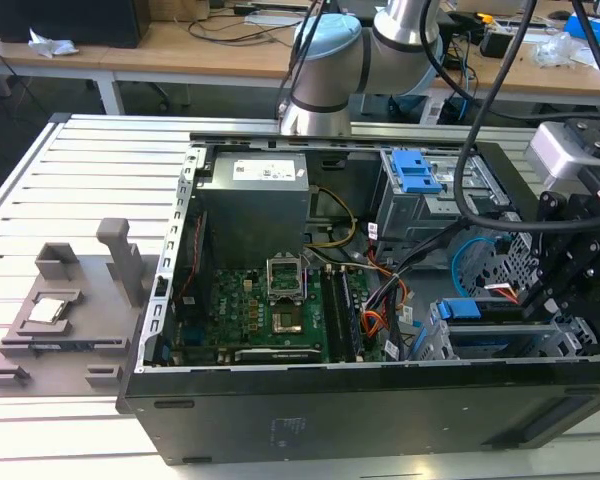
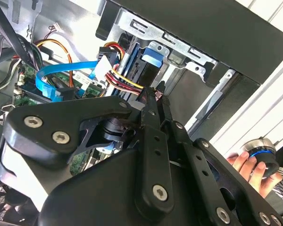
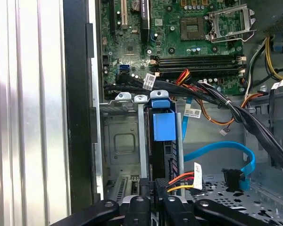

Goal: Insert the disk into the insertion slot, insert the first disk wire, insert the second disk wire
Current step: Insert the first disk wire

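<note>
Pincer (image 2: 155, 90) almost shut, pinching plug of red, yellow and orange wire bunch (image 2: 125, 77) | silver-grey disk in bright blue plastic frame (image 3: 163, 127) sits in low grey metal cage (image 3: 120, 141) | tip: push plug in straight, slow, no tilting

Your station: a metal table in a lab of workbenches.
You're on a slatted metal table (image 1: 40, 180) in even light; wooden workbenches (image 1: 180, 45) strewn with cables (image 1: 230, 30) cross the top of the frame, with dark floor (image 1: 20, 110) beneath at upper left.
</note>
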{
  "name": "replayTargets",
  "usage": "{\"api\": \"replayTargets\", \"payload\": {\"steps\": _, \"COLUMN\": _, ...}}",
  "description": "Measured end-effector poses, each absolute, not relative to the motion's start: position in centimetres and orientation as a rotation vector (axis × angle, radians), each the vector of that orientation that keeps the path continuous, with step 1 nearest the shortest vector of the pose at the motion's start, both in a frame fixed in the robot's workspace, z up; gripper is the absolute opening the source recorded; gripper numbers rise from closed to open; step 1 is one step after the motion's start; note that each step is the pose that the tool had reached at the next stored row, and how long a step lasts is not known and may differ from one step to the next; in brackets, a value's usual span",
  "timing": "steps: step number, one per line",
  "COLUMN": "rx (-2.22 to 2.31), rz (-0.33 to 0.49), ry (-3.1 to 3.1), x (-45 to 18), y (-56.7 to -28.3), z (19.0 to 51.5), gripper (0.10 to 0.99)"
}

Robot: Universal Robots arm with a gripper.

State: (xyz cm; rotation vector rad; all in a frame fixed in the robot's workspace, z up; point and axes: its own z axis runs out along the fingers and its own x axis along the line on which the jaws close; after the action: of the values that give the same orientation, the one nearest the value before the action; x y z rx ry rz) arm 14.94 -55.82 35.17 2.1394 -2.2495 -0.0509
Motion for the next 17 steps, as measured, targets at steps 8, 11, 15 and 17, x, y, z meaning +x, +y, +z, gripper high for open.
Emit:
{"api": "replayTargets", "payload": {"steps": 8, "rx": 2.139, "rz": -0.051, "ry": -2.25, "x": 14.9, "y": -55.8, "z": 34.9, "gripper": 0.165}}
{"api": "replayTargets", "payload": {"steps": 11, "rx": 2.14, "rz": -0.051, "ry": -2.25, "x": 14.9, "y": -55.4, "z": 34.9, "gripper": 0.165}}
{"api": "replayTargets", "payload": {"steps": 15, "rx": 2.141, "rz": -0.056, "ry": -2.252, "x": 14.9, "y": -54.0, "z": 34.8, "gripper": 0.165}}
{"api": "replayTargets", "payload": {"steps": 17, "rx": 2.144, "rz": -0.062, "ry": -2.254, "x": 14.9, "y": -53.9, "z": 34.8, "gripper": 0.165}}
